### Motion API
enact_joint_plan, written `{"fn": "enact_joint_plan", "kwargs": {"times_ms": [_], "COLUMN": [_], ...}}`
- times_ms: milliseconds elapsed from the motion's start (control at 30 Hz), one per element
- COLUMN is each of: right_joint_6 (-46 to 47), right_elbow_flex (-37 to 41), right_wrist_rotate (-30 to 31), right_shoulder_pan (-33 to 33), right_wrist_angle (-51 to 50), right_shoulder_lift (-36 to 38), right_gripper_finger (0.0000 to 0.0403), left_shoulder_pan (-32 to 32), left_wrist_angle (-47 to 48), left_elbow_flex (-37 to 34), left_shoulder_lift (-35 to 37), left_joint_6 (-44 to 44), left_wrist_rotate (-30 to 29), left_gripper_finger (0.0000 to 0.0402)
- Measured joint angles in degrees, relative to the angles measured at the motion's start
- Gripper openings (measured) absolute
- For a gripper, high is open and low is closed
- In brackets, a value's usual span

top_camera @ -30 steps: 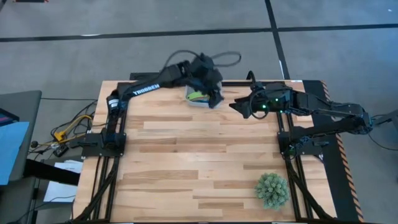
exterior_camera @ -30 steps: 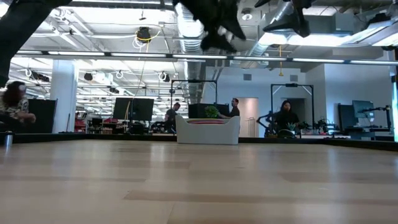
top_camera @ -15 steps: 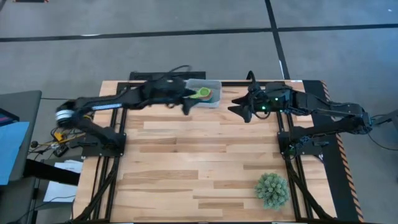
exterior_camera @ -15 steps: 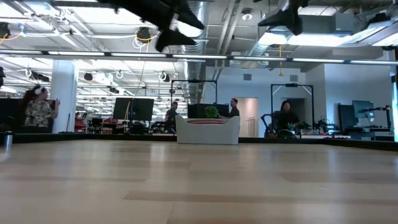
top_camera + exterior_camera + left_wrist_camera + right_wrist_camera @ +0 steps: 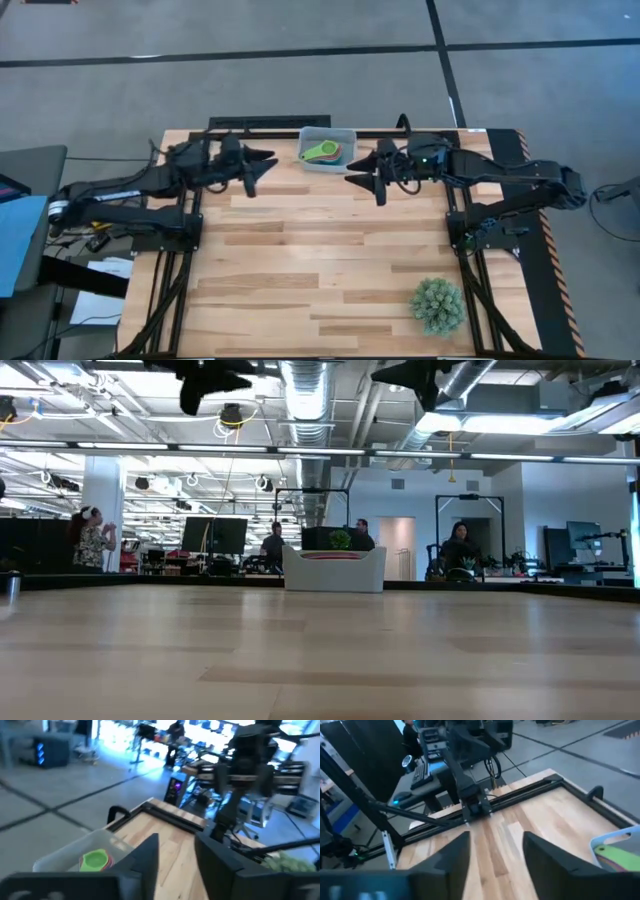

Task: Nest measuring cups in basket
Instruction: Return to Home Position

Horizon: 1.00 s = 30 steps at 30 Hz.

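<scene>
Left hand (image 5: 262,168) closing; cups (image 5: 322,152) point leftward.

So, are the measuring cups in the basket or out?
In: the nested plastic measuring cups, green on top, lie inside the translucent pale basket; left gripper and right gripper flank it.

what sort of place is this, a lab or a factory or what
Most likely an open-plan robotics lab or workshop: bare ceiling ducts, monitors and people in the room behind, and a wooden table carrying robot arms.
</scene>
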<state>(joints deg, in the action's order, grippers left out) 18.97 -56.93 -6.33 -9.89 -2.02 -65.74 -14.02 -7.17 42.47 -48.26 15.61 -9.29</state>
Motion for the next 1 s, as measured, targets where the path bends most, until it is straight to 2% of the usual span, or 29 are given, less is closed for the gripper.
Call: {"fn": "enact_joint_plan", "kwargs": {"times_ms": [233,367,533,733,867,933,1000], "right_joint_6": [-7.91,-16.76,-22.85,-26.93,-23.74,-21.02,-19.41], "right_elbow_flex": [0.0,0.0,0.0,3.05,11.64,15.97,18.93], "right_wrist_rotate": [0.14,0.25,0.19,-1.74,-3.47,-4.95,-5.46], "right_shoulder_pan": [-0.8,-1.58,-1.81,-2.35,-2.5,-2.54,-2.67], "right_wrist_angle": [0.26,-1.63,-2.58,-4.39,5.19,11.26,12.84], "right_shoulder_lift": [1.05,2.46,5.33,9.35,13.45,15.1,16.34], "right_gripper_finger": [0.0069,0.0012,0.0024,0.0007,0.0011,0.0006,0.0005], "left_shoulder_pan": [0.04,0.03,0.5,2.88,3.19,3.19,3.19], "left_wrist_angle": [3.32,8.12,12.33,-3.91,-11.31,-9.83,-6.19], "left_elbow_flex": [-0.41,-0.41,-1.09,-12.51,-20.6,-22.88,-24.16], "left_shoulder_lift": [5.76,7.67,8.33,10.48,13.26,14.25,14.94], "left_joint_6": [-4.87,-5.71,-5.99,-4.45,-0.22,-0.86,-1.36], "left_wrist_rotate": [6.08,5.94,5.84,5.58,4.9,5.12,6.08], "left_gripper_finger": [0.0013,0.0006,0.0001,0.0,0.0,0.0,0.0]}}
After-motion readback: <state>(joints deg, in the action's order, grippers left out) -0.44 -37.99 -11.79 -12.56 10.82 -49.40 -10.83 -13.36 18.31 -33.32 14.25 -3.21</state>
